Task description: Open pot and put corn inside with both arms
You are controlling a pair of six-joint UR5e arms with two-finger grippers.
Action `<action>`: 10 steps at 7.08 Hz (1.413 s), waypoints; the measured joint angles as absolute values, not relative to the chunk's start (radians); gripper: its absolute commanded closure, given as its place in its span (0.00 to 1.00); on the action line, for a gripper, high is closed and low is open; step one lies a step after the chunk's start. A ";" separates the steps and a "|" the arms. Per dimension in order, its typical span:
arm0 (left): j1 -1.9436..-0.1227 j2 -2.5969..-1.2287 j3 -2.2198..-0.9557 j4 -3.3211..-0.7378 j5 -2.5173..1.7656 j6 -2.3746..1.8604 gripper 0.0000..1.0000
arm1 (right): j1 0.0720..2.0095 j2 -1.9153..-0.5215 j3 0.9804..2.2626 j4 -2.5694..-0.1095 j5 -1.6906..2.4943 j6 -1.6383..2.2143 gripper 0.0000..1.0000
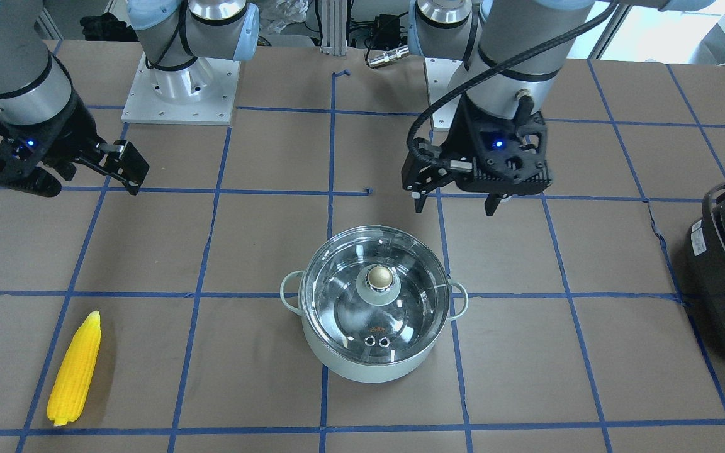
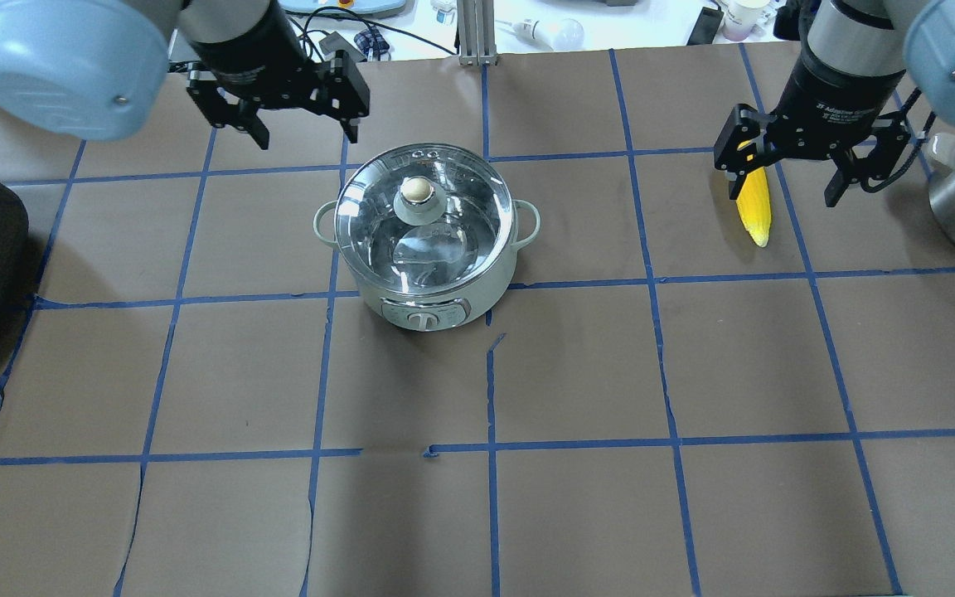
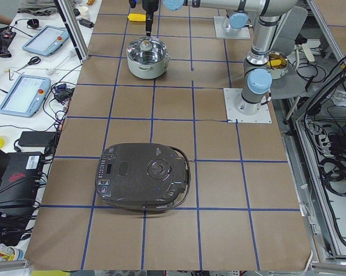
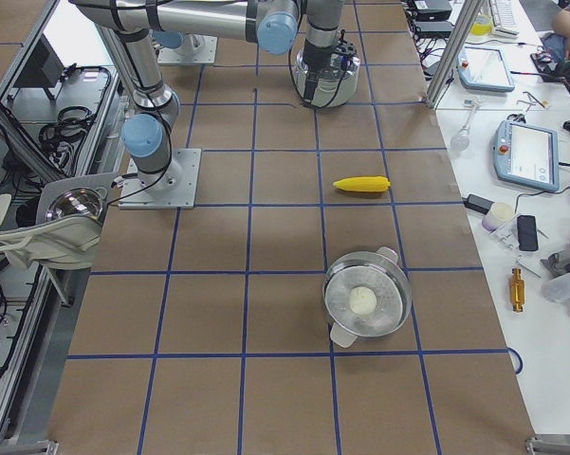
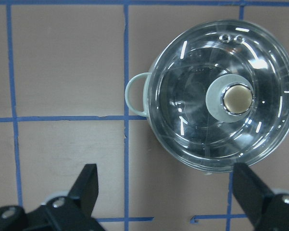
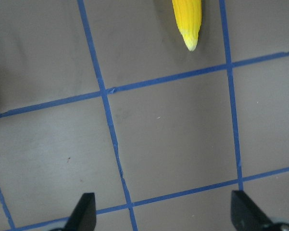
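Pot (image 1: 369,371) sat centrally on counter (image 1: 262,251), glass lid (image 1: 414,296) on. Lid likely fragile and slick, so best taken by gold knob (image 1: 379,277). Corn (image 1: 76,371) lay well apart; looked light, firm; grip mid-cob. Left end effector (image 1: 455,205) and right end effector (image 1: 85,179) both spread, empty.

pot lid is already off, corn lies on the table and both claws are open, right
Not quite. The glass lid is on the pot, not off, as the exterior front-facing view shows. The rest holds: the corn lies on the table, and the left claw and right claw are open.
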State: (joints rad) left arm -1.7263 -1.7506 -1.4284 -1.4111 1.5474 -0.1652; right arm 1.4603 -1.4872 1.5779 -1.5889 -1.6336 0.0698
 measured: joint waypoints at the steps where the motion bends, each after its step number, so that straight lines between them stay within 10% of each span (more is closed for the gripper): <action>1: -1.762 -1.806 -1.435 -1.363 1.547 -0.216 0.02 | 1.448 -1.438 1.578 -1.658 -1.635 0.007 0.00; 4: -1.802 -1.919 -1.458 -1.241 1.549 -0.262 0.06 | 1.374 -1.295 1.579 -1.955 -1.627 -0.093 0.00; 6: -1.815 -1.952 -1.460 -1.227 1.549 -0.274 0.52 | 1.343 -1.192 1.578 -2.084 -1.622 -0.159 0.00; 10: -1.822 -1.959 -1.485 -1.214 1.548 -0.274 0.98 | 1.338 -1.000 1.568 -2.275 -1.623 -0.269 0.00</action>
State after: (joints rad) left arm -1.8222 -1.9585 -1.4852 -1.2136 1.5481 -0.2742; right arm 1.3377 -1.0003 1.5678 -2.2754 -1.6229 -0.2685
